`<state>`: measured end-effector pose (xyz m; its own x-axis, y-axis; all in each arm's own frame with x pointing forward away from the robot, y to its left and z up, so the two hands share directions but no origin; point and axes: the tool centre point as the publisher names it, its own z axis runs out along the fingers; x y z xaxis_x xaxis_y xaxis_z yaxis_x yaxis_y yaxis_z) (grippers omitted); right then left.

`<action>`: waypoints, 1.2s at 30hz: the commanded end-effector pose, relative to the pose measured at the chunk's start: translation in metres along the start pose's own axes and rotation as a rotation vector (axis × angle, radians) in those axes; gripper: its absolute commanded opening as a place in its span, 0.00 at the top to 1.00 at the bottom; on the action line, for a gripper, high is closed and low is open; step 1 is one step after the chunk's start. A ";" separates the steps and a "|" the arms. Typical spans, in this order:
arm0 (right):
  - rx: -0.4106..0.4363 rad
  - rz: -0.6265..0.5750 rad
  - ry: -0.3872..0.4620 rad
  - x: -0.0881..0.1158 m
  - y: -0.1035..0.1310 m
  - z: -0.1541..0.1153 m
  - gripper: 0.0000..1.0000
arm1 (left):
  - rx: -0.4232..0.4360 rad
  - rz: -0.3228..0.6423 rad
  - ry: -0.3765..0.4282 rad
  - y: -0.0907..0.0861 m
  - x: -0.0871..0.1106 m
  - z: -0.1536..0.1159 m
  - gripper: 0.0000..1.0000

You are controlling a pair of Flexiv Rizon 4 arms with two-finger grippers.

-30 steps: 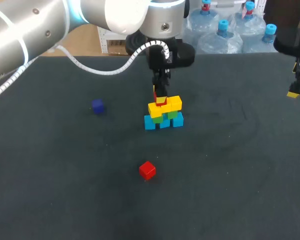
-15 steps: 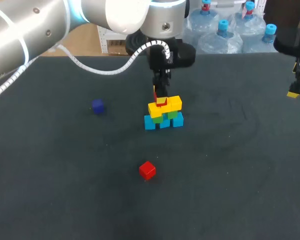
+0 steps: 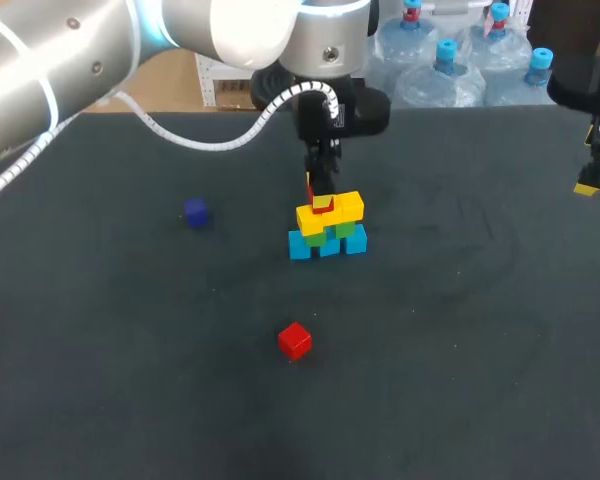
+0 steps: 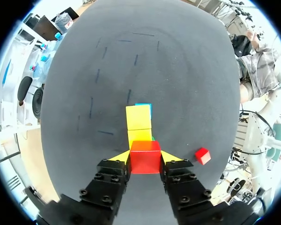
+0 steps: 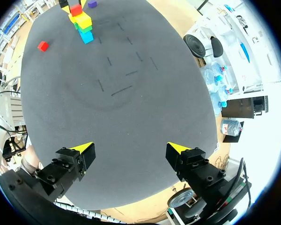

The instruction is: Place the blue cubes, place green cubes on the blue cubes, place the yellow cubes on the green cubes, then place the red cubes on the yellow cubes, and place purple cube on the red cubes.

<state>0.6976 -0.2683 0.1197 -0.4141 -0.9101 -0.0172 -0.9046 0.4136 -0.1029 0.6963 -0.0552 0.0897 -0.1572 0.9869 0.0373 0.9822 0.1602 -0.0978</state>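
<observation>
Your left hand [image 4: 145,158] is closed on a red cube [image 3: 322,203], one yellow-tipped finger pressing each side, right at the top of the stack near the middle of the counter [image 3: 430,350]. You cannot tell from here whether the cube's weight rests on the stack.

The stack has blue cubes [image 3: 326,244] on the counter, green cubes [image 3: 332,232] on them and yellow cubes [image 3: 332,212] above those. From the stack, a second red cube [image 3: 294,341] lies alone at about 6 o'clock, well apart. The purple cube [image 3: 195,212] sits at 9 o'clock, also well apart.

Your right hand [image 5: 129,150] hangs far out at 3 o'clock by the counter's edge, its fingers spread wide with nothing between them.
</observation>
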 end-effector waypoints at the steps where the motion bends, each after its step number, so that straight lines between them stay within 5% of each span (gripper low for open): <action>1: -0.001 -0.001 -0.001 0.000 -0.001 0.001 0.00 | 0.010 -0.001 0.006 0.004 -0.002 0.001 1.00; 8: -0.001 -0.001 -0.001 0.000 -0.001 0.001 0.00 | 0.011 0.000 0.006 0.004 -0.002 0.000 0.95; 12: -0.001 -0.001 -0.001 0.000 -0.001 0.001 0.00 | 0.013 0.002 0.004 0.004 -0.002 0.001 0.53; 14: -0.001 -0.001 -0.001 0.000 -0.001 0.001 0.00 | 0.014 -0.002 -0.001 0.004 -0.002 0.001 0.00; 24: -0.001 -0.001 -0.001 0.000 -0.001 0.001 0.00 | -0.007 -0.013 -0.038 0.004 0.002 -0.002 0.00; 31: -0.001 -0.001 -0.001 0.000 -0.001 0.001 0.00 | -0.164 -0.100 -0.087 -0.003 0.023 -0.020 0.00; 36: -0.001 -0.001 -0.001 0.000 -0.001 0.001 0.00 | -0.199 -0.145 -0.086 -0.008 0.041 -0.033 0.00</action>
<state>0.6976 -0.2683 0.1197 -0.4141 -0.9101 -0.0172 -0.9046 0.4136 -0.1029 0.7082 -0.0362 0.1182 -0.2964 0.9551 0.0055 0.9549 0.2962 0.0199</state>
